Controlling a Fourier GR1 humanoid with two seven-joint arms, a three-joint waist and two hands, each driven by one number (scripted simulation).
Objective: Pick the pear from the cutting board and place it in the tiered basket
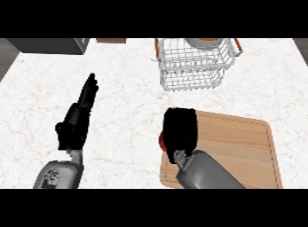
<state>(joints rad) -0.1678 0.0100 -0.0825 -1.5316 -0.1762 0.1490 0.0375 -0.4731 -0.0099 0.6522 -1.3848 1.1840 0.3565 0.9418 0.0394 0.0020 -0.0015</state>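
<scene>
A wooden cutting board (238, 150) lies at the counter's front right. My right hand (181, 131) hangs over the board's left edge, palm down, with its fingers curled round the pear (161, 142). Only a small reddish sliver of the pear shows at the hand's left side; the rest is hidden. The white wire tiered basket (194, 66) stands at the back, beyond the board and apart from the hand. My left hand (77, 119) rests open at the left, fingers straight and pointing away, holding nothing.
A grey round object (202, 43) sits at the top of the basket. A dark grey appliance (48, 45) stands at the back left corner, with a small brown item (110, 40) next to it. White marble counter (130, 80) lies between the hands and the basket.
</scene>
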